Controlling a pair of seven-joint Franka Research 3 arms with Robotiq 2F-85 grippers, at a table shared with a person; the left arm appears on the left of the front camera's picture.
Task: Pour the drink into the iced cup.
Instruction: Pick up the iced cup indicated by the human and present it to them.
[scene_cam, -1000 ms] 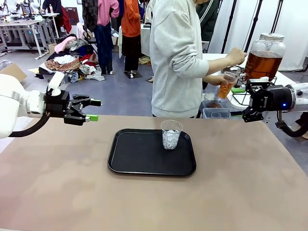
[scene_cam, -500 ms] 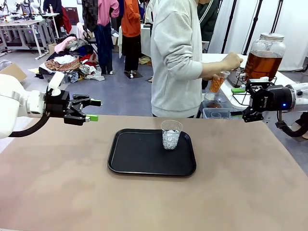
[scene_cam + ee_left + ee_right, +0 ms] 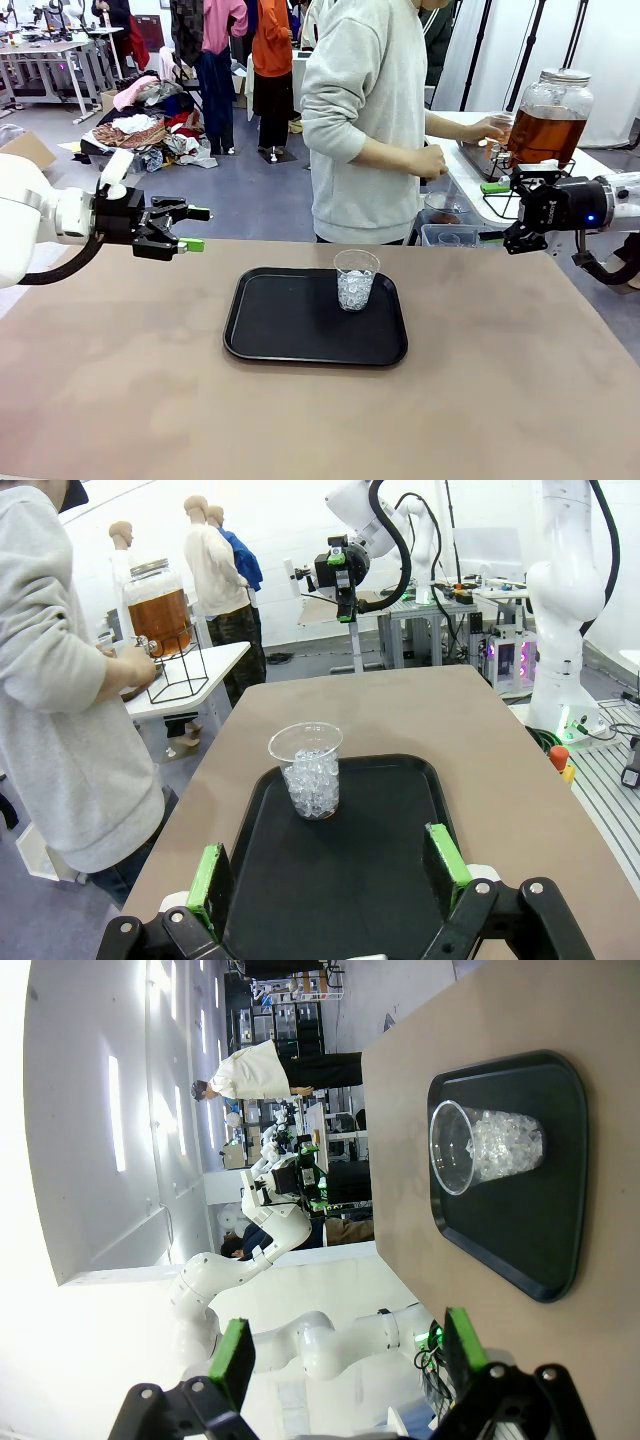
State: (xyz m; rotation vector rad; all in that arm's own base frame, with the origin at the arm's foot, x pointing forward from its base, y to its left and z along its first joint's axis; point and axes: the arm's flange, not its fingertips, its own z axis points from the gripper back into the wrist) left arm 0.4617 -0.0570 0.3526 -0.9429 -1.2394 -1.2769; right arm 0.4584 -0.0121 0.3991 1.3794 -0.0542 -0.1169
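Sitting on the black tray (image 3: 270, 330), toward its far right corner, the iced cup (image 3: 356, 279) is clear plastic with ice in the lower half and no liquid; the tray lies mid-surface (image 3: 120, 400), nearer the far edge; the drink (image 3: 545, 135) is off the surface, amber in a glass jar (image 3: 560, 95) on a wire stand on a side table beyond the far right corner.

Front view: left gripper (image 3: 195, 228) hovers over the left edge, jaws open and empty; right gripper (image 3: 510, 212) hangs past the far right corner, its fingers hard to read against dark clutter; it cuts off the jar's base; the person's hand (image 3: 488, 127) is at the jar's front, beside the tap.

Left wrist view: green pads (image 3: 208, 880) spread wide, cup (image 3: 309, 780) between them farther off, single cubes visible; jar's stand in full.

Right wrist view, rolled sideways: right gripper's pads (image 3: 235, 1355) well apart, nothing held; cup mouth (image 3: 450, 1147) seen open.
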